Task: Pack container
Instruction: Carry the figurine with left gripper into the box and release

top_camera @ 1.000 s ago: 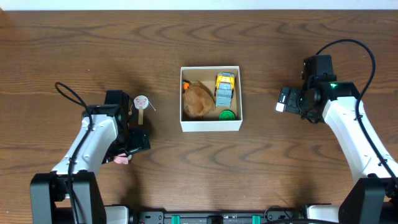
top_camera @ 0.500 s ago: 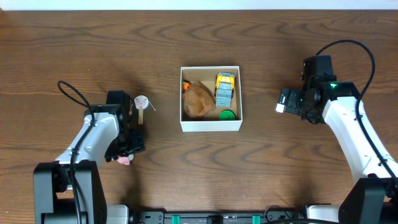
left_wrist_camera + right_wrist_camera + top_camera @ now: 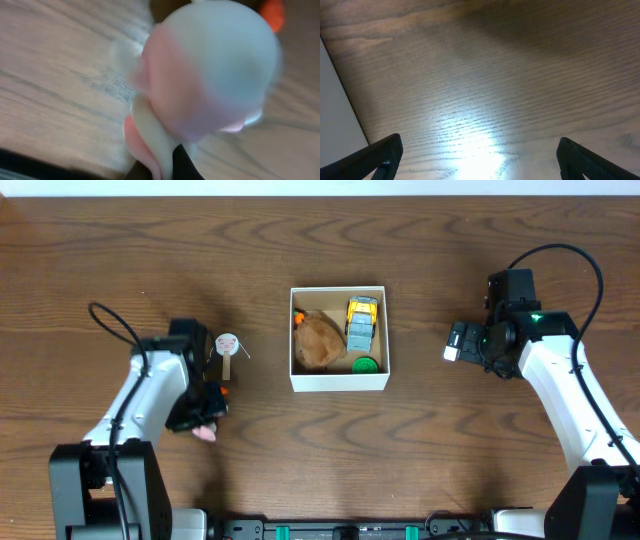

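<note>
The container (image 3: 340,382), a square shallow cardboard box with white walls and a plain brown inside, sat at the middle of the counter (image 3: 120,250), between the two arms and apart from both. Inside it, a lumpy brown toy (image 3: 318,341) filled the left half. A yellow and grey toy truck (image 3: 361,322) lay lengthwise along the right side, and a small round green piece (image 3: 366,364) sat in the near right corner. A speck of orange (image 3: 298,315) showed at the far left corner beside the brown toy.

The counter was dark wood with a wavy grain and a soft sheen.

The left jaws were closed on a soft toy (image 3: 210,75), smooth, rounded, white on top and pink below, which filled the left wrist view, blurred. From overhead only its pink end (image 3: 205,433) showed beside the left arm (image 3: 150,395), low over the counter and well left of the box. A small white disc on a thin stick (image 3: 228,343) lay just beyond that arm.

The right jaws stood wide apart and held nothing, over bare wood to the right of the box.
</note>
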Action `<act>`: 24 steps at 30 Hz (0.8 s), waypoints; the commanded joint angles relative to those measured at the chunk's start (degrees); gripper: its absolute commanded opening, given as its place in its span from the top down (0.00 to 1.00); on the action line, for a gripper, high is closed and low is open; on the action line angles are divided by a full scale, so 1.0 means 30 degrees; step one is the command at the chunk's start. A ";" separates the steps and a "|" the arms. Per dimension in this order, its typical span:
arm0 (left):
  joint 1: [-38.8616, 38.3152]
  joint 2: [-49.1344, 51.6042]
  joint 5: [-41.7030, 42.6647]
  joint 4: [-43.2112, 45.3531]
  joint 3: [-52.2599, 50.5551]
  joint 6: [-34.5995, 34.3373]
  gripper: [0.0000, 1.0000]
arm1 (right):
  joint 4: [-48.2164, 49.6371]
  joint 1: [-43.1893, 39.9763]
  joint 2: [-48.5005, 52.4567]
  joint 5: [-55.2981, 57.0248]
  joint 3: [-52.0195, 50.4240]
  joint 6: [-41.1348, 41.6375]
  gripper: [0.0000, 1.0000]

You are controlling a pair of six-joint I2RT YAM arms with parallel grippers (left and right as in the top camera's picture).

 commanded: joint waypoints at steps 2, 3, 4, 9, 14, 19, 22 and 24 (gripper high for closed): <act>-0.0554 -0.0532 0.0481 -0.1770 0.4189 0.0022 0.94 | 0.0168 -0.0131 0.0022 0.0066 -0.0029 -0.0102 0.01; -0.0874 -0.0707 0.0481 -0.2215 0.5217 0.0022 0.94 | 0.0197 -0.0131 0.0022 0.0073 -0.0029 -0.0102 0.01; -0.1260 -0.0860 0.0481 -0.2550 0.6222 0.0022 0.94 | 0.0233 -0.0131 0.0022 0.0073 -0.0029 -0.0102 0.01; -0.4124 -0.1319 0.0474 -0.2776 1.0178 0.0117 0.94 | 0.0255 -0.0131 0.0022 0.0073 -0.0029 -0.0102 0.01; -0.7788 -0.1231 0.0474 -0.0656 1.1154 0.1552 0.94 | 0.0248 -0.0131 0.0022 0.0073 -0.0029 -0.0102 0.01; -1.0222 -0.0284 0.0364 0.0874 1.1154 0.2710 0.94 | 0.0248 -0.0131 0.0022 0.0073 -0.0029 -0.0102 0.01; -1.0681 0.0583 0.0335 0.1260 1.1118 0.2703 0.94 | 0.0240 -0.0131 0.0022 0.0073 -0.0029 -0.0109 0.01; -1.0717 0.1304 0.0415 0.1406 1.1118 0.2688 0.94 | 0.0248 -0.0131 0.0022 0.0066 -0.0029 -0.0102 0.01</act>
